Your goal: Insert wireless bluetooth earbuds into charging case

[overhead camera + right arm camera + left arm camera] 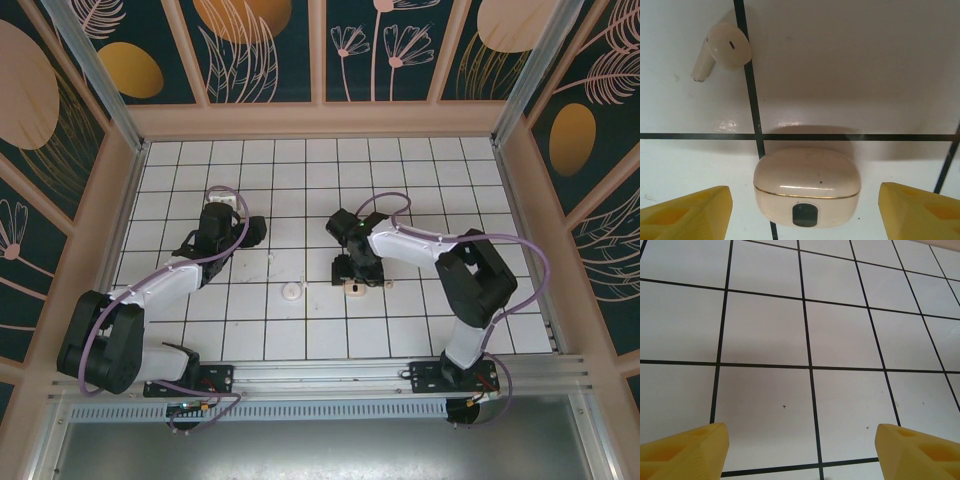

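1. The charging case [807, 187] is a pale pinkish, rounded box on the white gridded table [865, 65]. It sits just below a crossing of two black grid lines. Its lid is down along a thin gold seam, and a dark oval window faces the right wrist camera.
2. One earbud [722, 50] lies on the table beyond the case and to its left in the right wrist view. It is clear of the case, with its rounded head against a black grid line and its short stem angled down to the left.
3. The right gripper [805, 200] stands over the case with its yellow fingers [690, 212] spread wide. One tip is on each side of the case and neither touches it (nothing is pinched).
4. In the top view the right gripper [357, 270] hangs just behind the case [356, 290], which sits near the middle of the table.
5. A small whitish piece [292, 291] lies to the left of the case in the top view. It is too small to say for certain that it is an earbud.
6. The left gripper [802, 432] is well to the left of the case, over bare tiles. Its fingers are spread apart too and hold nothing.
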### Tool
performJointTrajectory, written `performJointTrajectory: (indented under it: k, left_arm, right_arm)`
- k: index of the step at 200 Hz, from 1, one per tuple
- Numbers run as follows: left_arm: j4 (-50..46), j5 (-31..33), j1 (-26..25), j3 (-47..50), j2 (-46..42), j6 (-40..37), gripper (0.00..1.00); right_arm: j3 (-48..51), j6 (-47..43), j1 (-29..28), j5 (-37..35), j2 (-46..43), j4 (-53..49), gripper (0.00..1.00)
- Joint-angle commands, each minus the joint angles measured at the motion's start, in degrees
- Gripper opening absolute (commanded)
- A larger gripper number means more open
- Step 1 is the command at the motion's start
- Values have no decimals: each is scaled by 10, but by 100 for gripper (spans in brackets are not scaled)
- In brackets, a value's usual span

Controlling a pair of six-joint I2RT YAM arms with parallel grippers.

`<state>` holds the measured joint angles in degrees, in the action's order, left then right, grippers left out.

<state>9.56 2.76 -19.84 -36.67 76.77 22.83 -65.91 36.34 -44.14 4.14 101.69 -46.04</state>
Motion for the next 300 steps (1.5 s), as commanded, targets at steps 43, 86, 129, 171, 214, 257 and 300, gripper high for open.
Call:
performJointTrajectory:
  k: [43,86,129,171,214,257,300]
  left_arm:
    - [-12,-9,-1,-20,7,6,76]
    - [-3,-22,-2,-19,9,-1,73]
    - [48,-84,-5,7,-24,-46,70]
    - [200,-184,-46,59,-79,-85,69]
    - [331,-261,-85,103,-109,-106,68]
    - [375,-309,-124,106,-99,-139,67]
    - [398,-296,-144,93,-81,-127,66]
  right_arm:
    - [-4,-5,-9,3,31,-3,70]
    - [3,-5,-7,-3,36,8,56]
    - [9,6,-4,-20,-8,43,55]
    - [47,39,11,-34,-138,203,56]
    - [146,69,28,2,-268,463,54]
    - [210,97,58,92,-312,638,54]
    - [218,124,52,171,-305,700,54]
